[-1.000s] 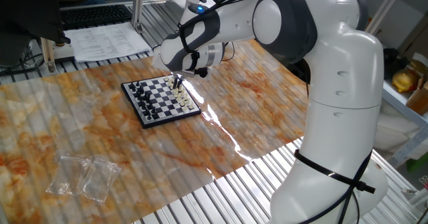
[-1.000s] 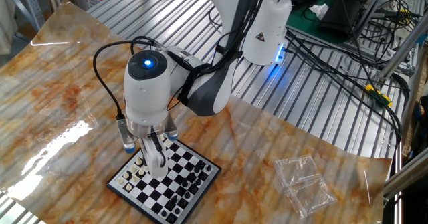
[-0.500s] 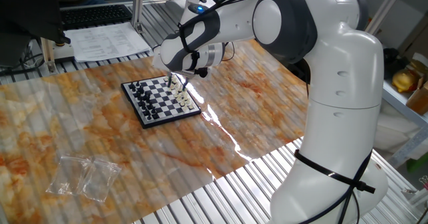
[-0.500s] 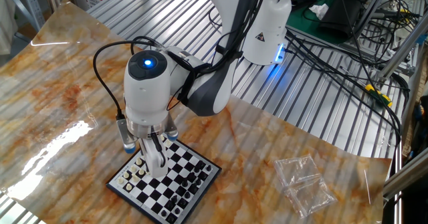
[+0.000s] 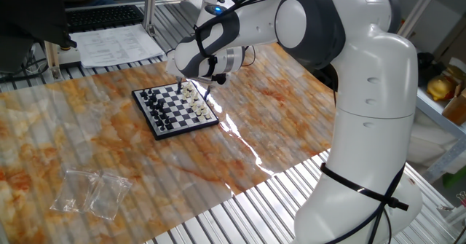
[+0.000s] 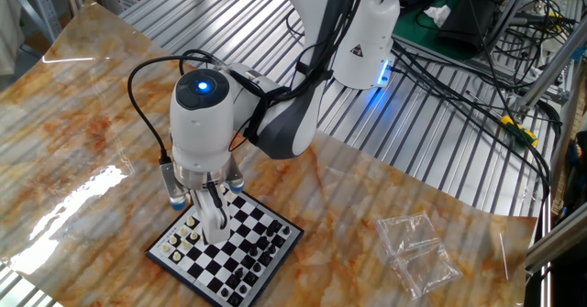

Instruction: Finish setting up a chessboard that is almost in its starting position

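Note:
The small chequered chessboard (image 5: 175, 110) lies on the marbled table, with black pieces along its left edge and cream pieces along its right edge. It also shows in the other fixed view (image 6: 226, 249). My gripper (image 5: 192, 85) hangs just above the cream side at the board's far right part. In the other fixed view the gripper (image 6: 213, 221) points straight down over the board. Its fingers stand close together, holding nothing. The fingertips and the squares under them are partly hidden.
A crumpled clear plastic bag (image 5: 92, 191) lies on the table's near left, and shows in the other fixed view (image 6: 417, 252) to the right of the board. Papers (image 5: 116, 44) and a keyboard lie beyond the far edge. The arm's white base (image 5: 371, 127) stands on the right.
The gripper has stayed in place above the board's cream side. The board has not moved.

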### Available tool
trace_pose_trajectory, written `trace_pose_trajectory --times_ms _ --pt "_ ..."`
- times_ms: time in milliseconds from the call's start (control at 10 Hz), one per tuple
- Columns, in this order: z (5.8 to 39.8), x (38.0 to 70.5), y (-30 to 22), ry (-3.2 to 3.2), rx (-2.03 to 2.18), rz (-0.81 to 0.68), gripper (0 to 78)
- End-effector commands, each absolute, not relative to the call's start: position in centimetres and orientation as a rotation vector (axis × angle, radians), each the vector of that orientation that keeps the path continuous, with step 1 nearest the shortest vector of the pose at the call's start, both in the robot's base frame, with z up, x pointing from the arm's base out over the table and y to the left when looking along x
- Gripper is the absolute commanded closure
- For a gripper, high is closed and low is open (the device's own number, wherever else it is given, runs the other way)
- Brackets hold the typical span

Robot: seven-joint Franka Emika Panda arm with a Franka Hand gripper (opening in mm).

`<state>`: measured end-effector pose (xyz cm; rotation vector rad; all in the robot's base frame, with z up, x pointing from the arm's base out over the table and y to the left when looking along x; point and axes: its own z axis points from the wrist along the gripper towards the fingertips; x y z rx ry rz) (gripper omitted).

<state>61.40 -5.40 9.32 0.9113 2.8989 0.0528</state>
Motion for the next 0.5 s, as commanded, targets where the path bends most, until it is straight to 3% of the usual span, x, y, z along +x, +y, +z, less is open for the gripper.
trace_pose_trajectory --times_ms 100,200,500 --pt "9.9 61.7 -5.1 2.875 0.954 0.032 0.1" --pt "12.4 61.2 -4.4 2.874 0.951 -0.013 0.1" --pt "12.9 61.6 -4.2 2.876 0.932 -0.023 0.1"
